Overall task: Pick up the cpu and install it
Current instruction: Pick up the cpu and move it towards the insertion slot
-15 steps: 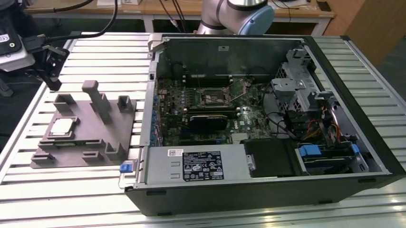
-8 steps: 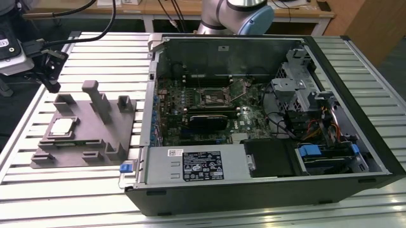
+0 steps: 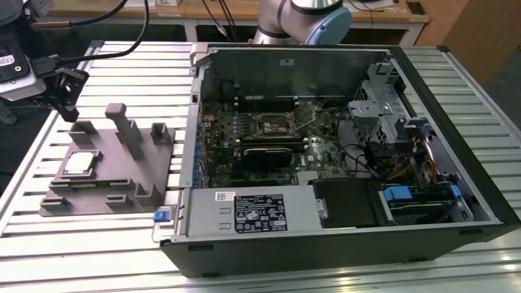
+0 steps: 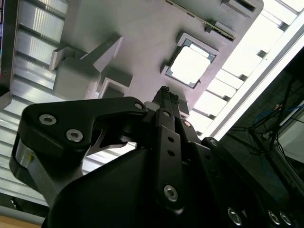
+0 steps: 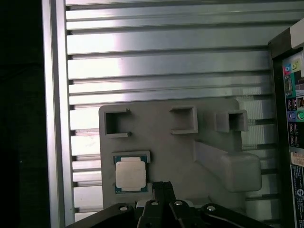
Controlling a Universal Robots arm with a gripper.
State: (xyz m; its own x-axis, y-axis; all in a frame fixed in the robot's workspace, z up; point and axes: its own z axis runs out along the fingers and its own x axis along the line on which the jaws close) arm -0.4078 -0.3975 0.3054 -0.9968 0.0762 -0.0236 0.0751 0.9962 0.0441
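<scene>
Gently: the cpu, at the exterior view's left, seems light but fragile; take its edges. Your gripper is pressed together, empty.

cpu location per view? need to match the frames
Exterior view: the cpu lies in a recess of the grey fixture, at the exterior view's left, outside the computer case.
Second wrist view: the cpu sits in the same recess, just beyond the gripper.
First wrist view: the cpu sits in the recess, close beside the gripper.
Shared landmark: the fixture's ramped post.
</scene>
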